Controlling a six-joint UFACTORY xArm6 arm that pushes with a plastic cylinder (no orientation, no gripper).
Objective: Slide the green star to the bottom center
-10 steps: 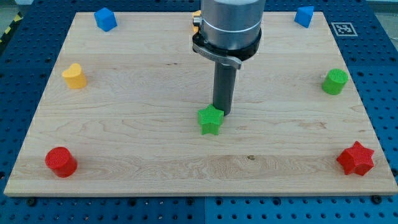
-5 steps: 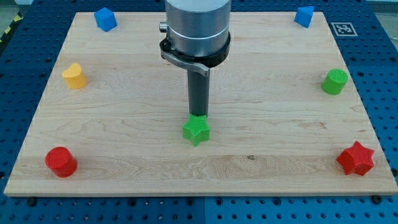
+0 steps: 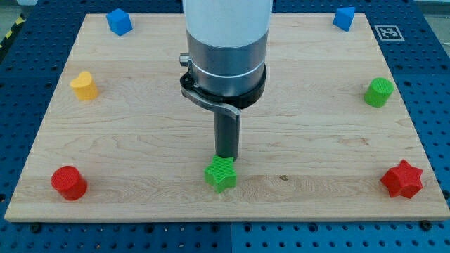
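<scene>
In the camera view, the arm ends in a plain dark rod with no jaws to open or close, so it grips nothing. My tip (image 3: 226, 156) stands at the upper edge of the green star (image 3: 221, 173), apparently touching it from the side toward the view's top. The star lies near the bottom middle of the wooden board (image 3: 140, 140), just left of centre. Around the edges sit a red cylinder (image 3: 69, 183), yellow block (image 3: 84, 85), blue cube, blue triangular block, green cylinder (image 3: 379, 92) and red star (image 3: 402, 179).
</scene>
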